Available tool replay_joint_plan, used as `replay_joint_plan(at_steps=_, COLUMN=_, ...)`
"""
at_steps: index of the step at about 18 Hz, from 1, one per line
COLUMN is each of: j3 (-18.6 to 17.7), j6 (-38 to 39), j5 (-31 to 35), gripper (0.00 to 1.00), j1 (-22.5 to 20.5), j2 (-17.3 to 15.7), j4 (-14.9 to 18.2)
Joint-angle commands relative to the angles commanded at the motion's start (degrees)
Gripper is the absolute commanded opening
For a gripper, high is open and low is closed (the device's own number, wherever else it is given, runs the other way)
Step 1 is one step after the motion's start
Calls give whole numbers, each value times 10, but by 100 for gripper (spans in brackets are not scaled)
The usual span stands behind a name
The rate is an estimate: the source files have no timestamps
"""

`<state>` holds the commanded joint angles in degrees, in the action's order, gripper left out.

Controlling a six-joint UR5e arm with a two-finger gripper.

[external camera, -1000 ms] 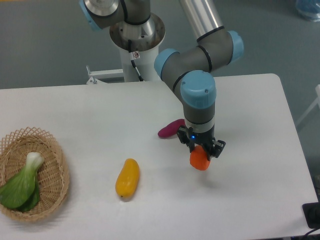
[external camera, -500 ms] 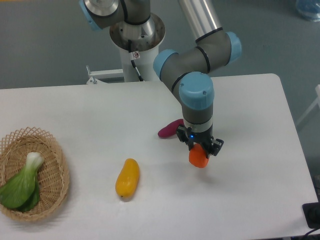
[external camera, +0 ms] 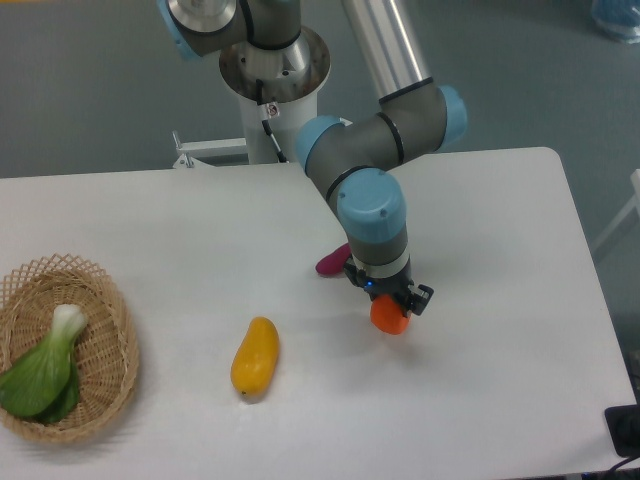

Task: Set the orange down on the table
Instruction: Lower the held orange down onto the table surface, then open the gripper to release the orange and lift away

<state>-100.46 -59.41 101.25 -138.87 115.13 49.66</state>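
Orange (external camera: 389, 318) sits pinched in the gripper (external camera: 391, 306), low over the white surface (external camera: 500, 250), with only its lower half showing under the black fingers. Whether it already touches the surface or hangs just above it cannot be told from this view. It looks small, round and smooth-skinned, so it should be light and fairly firm, though a glossy round fruit is likely to slip or roll if squeezed off-centre. The sensible hold is across its widest part, which is about where the fingers appear to have it. Once let go it could roll, so a release right at the surface seems wise.

Taking the orange as the landmark: the arm's blue-capped wrist (external camera: 372, 210) stands directly above it, leaning in from the far side. A purple sweet potato (external camera: 332, 261) lies just beyond and to the left of it, partly hidden by the wrist. An elongated yellow fruit (external camera: 255, 356) rests well apart to the left and slightly nearer the camera. Far to the left, at the surface's edge, a wicker basket (external camera: 115, 330) holds a green bok choy (external camera: 45, 370).
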Motion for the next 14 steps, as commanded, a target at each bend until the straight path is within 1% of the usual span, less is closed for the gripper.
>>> replay_joint_plan(at_steps=1, j3=1, j6=-1, j5=0, gripper=49, j1=1, j2=1, j4=0)
replay_joint_plan(at_steps=2, j3=1, j6=0, j5=0, gripper=60, j1=1, j2=0, j4=0)
replay_joint_plan(at_steps=3, j3=1, j6=1, j5=-1, gripper=78, j1=1, j2=0, j4=-1)
replay_joint_plan(at_steps=4, j3=2, j6=10, j5=-4, gripper=100, j1=1, j2=-2, j4=-10)
replay_joint_plan(at_steps=5, j3=0, j6=28, j5=-10, gripper=100, j1=1, j2=-3, j4=-20)
replay_joint_plan(at_steps=11, j3=3, j6=36, j5=-32, gripper=100, j1=-3, j2=-5, j4=-21)
replay_joint_plan(at_steps=14, j3=18, j6=36, j5=-39, gripper=100, j1=-12, j2=-9, j4=-20)
